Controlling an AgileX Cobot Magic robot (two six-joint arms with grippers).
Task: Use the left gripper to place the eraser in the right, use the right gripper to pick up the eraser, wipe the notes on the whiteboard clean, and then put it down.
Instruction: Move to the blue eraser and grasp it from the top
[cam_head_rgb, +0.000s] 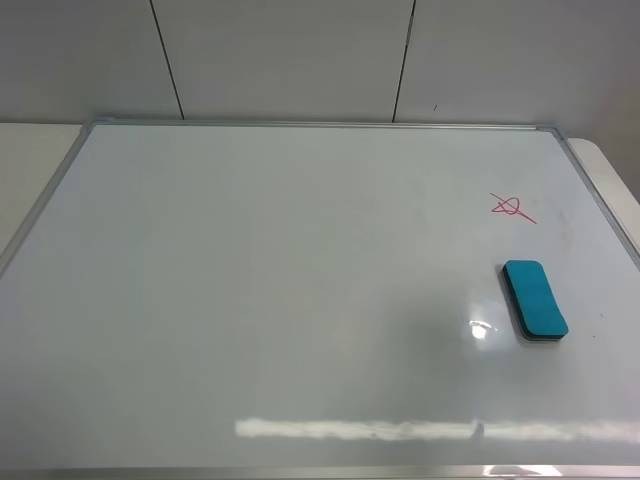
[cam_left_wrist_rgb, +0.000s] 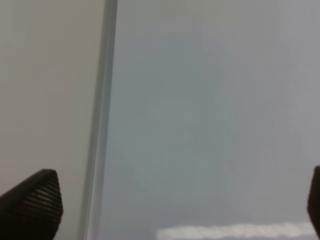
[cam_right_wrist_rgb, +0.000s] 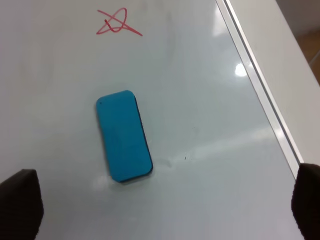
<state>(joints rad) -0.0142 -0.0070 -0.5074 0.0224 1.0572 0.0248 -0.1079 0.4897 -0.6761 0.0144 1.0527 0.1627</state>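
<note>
The teal-blue eraser (cam_head_rgb: 535, 298) lies flat on the right part of the whiteboard (cam_head_rgb: 250, 300), just below the red notes (cam_head_rgb: 511, 207). No gripper shows in the exterior high view. In the right wrist view the eraser (cam_right_wrist_rgb: 123, 135) lies on the board with the notes (cam_right_wrist_rgb: 116, 22) beyond it. My right gripper (cam_right_wrist_rgb: 165, 210) is open and empty, its fingertips (cam_right_wrist_rgb: 20, 202) spread wide above the board, short of the eraser. My left gripper (cam_left_wrist_rgb: 175, 205) is open and empty, its fingertips (cam_left_wrist_rgb: 32, 200) over the whiteboard's silver frame edge (cam_left_wrist_rgb: 102, 125).
The whiteboard's silver frame (cam_head_rgb: 320, 124) covers most of a pale table (cam_head_rgb: 30, 150). A tiled wall (cam_head_rgb: 300, 60) stands behind. In the right wrist view the board's frame edge (cam_right_wrist_rgb: 260, 85) runs beside the pale table surface (cam_right_wrist_rgb: 292, 60).
</note>
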